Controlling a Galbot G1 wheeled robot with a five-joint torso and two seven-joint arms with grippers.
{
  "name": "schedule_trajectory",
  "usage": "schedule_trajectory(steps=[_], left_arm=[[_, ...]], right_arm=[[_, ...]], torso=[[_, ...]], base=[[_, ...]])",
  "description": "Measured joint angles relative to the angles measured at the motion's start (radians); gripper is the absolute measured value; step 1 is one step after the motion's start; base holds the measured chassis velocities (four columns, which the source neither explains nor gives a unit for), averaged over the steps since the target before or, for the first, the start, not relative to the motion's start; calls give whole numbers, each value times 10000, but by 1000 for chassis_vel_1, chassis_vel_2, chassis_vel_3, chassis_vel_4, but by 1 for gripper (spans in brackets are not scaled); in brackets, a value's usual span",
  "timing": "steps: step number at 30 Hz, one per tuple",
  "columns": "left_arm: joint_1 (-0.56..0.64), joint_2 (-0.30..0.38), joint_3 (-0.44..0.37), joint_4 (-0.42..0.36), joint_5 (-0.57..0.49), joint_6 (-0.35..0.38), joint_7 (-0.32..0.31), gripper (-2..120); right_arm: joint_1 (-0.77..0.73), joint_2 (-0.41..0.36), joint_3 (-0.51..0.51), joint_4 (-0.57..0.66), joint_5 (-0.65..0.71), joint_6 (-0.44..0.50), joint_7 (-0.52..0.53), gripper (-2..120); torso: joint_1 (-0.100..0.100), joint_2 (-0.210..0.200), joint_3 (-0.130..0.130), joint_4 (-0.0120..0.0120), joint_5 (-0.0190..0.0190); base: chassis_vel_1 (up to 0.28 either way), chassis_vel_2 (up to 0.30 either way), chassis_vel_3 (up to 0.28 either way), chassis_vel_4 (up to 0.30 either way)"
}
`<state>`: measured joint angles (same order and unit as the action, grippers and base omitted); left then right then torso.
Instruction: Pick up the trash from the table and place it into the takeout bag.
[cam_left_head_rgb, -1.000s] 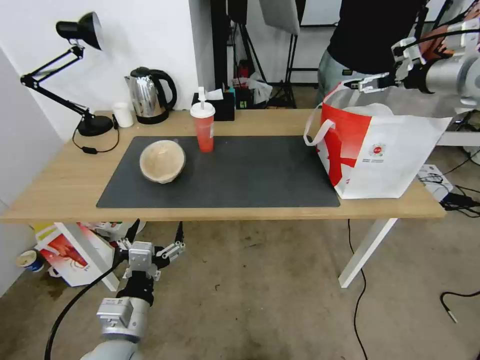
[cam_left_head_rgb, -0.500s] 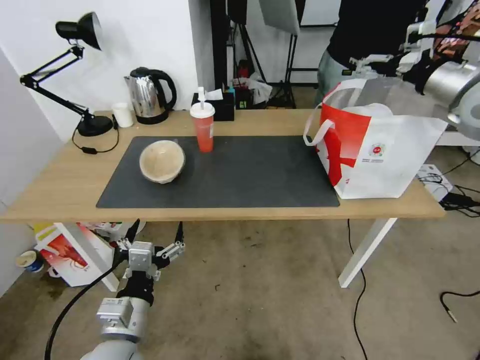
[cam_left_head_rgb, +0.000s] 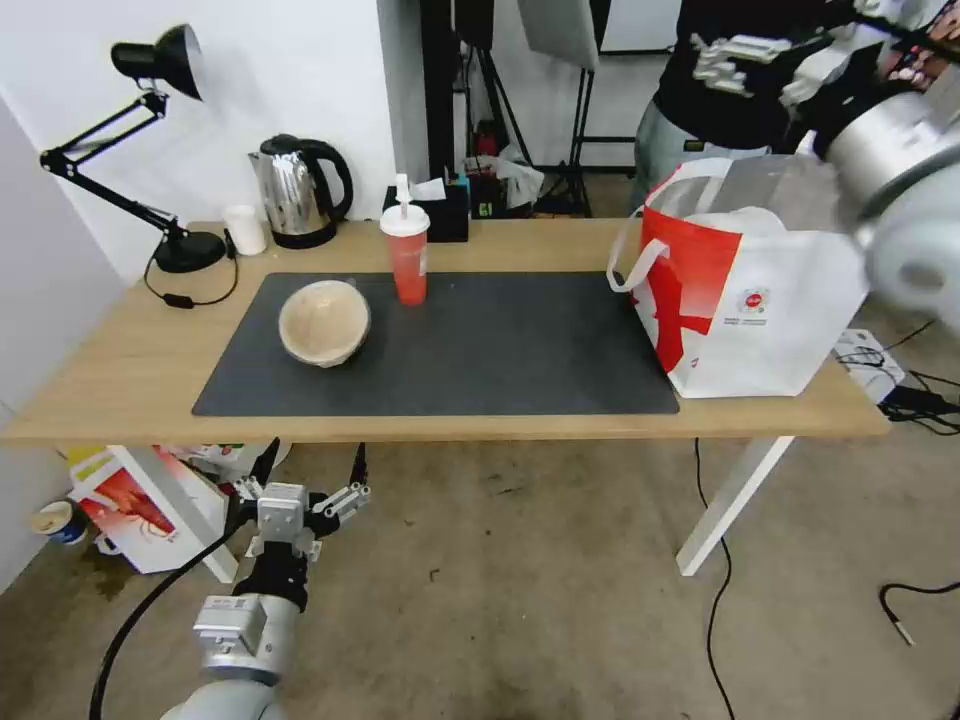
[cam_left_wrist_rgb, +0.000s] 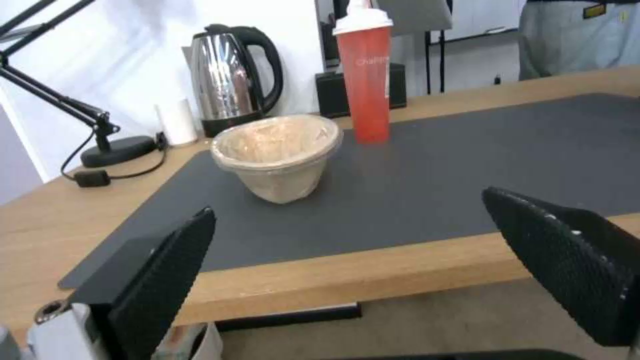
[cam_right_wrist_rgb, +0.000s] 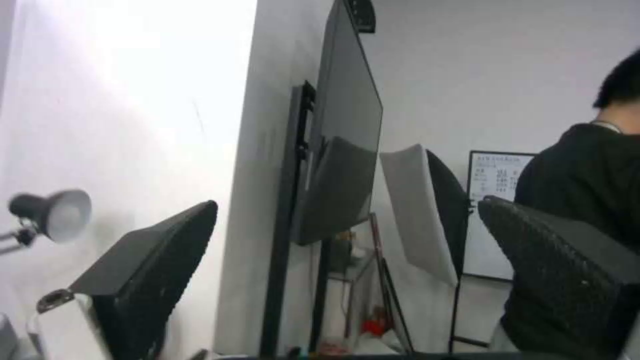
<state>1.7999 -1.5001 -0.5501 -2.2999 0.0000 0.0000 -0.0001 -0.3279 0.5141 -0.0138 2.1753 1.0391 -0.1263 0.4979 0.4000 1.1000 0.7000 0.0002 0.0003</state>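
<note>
On the dark mat of the table (cam_left_head_rgb: 120, 380) stand a round beige bowl (cam_left_head_rgb: 325, 322) and, behind it, a red drink cup (cam_left_head_rgb: 407, 255) with a white lid and straw. The left wrist view shows the same bowl (cam_left_wrist_rgb: 277, 155) and cup (cam_left_wrist_rgb: 365, 75) across the table's front edge. The takeout bag (cam_left_head_rgb: 770, 310) stands open at the table's right end, with a white rounded item (cam_left_head_rgb: 745, 218) inside. My right gripper (cam_left_head_rgb: 728, 55) hangs open and empty high above the bag. My left gripper (cam_left_head_rgb: 312, 462) waits open below the table's front edge.
Along the back edge of the table are a desk lamp (cam_left_head_rgb: 160, 60), a small white cup (cam_left_head_rgb: 245, 228), a steel kettle (cam_left_head_rgb: 300, 190) and a black tissue box (cam_left_head_rgb: 440, 210). A person (cam_left_head_rgb: 740, 90) stands behind the bag. A red-and-white carton (cam_left_head_rgb: 140, 505) sits on the floor.
My right gripper has lifted from the bag's mouth up to the top of the head view, its arm swinging closer to the camera. The left arm and table items have not moved.
</note>
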Motion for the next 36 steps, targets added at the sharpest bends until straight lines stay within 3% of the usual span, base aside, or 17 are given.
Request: schedule_trajectory(steps=[4, 13, 36], left_arm=[[0, 0, 1, 0, 0, 0, 0, 100], [0, 1, 1, 0, 0, 0, 0, 100], [0, 0, 0, 0, 0, 0, 0, 100]], right_arm=[[-1457, 261, 440, 754, -1287, 902, 398, 100], [-3508, 493, 731, 1188, -3386, 1989, 909, 100], [-9013, 2272, 1787, 2183, -7247, 3150, 638, 100]], torso=[[-1, 1, -1, -3, -6], [0, 1, -1, -2, -4], [-1, 1, -1, -3, -5]], base=[[0, 0, 0, 0], [0, 0, 0, 0], [0, 0, 0, 0]])
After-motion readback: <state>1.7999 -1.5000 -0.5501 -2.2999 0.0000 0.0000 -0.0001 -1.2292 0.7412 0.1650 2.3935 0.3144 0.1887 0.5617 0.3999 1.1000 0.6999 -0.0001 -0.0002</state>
